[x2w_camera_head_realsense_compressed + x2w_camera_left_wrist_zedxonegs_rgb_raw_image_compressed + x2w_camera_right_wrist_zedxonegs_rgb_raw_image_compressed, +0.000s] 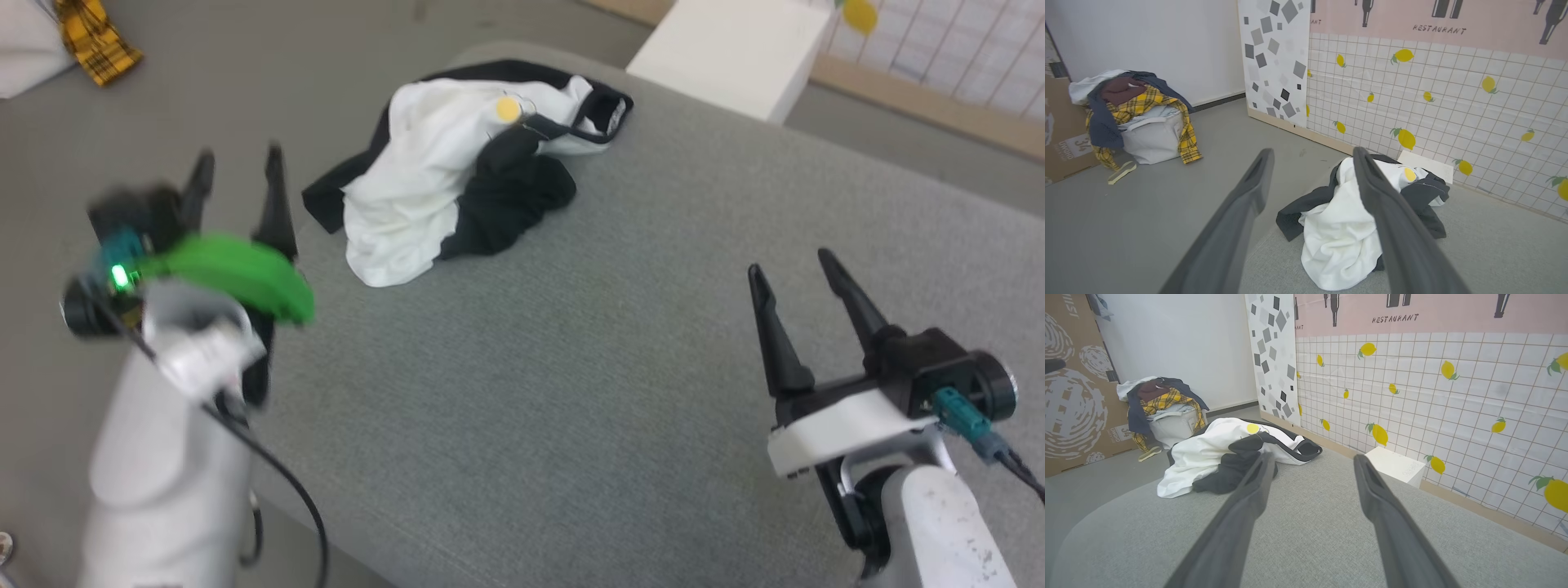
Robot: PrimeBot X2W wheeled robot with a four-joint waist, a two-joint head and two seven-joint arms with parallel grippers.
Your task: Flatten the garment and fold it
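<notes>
A grey padded surface [531,392] is stretching across the scene, with a lemon-tiled wall [1433,102] standing behind it. At its left edge the left gripper [238,155] is hovering with fingers spread, gripping nothing. The garment [424,163] is lying crumpled near the far left corner, untouched. Well apart at the right, the right gripper [788,263] is waiting, released and empty. Flattening is likely just beginning; reaching for a hem or sleeve seems next

Grey pad [571,425] under garment [416,188] (crumpled)

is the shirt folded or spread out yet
Neither: the shirt lies crumpled in a heap on the grey cushion, black sleeve bunched over the white body.
</notes>
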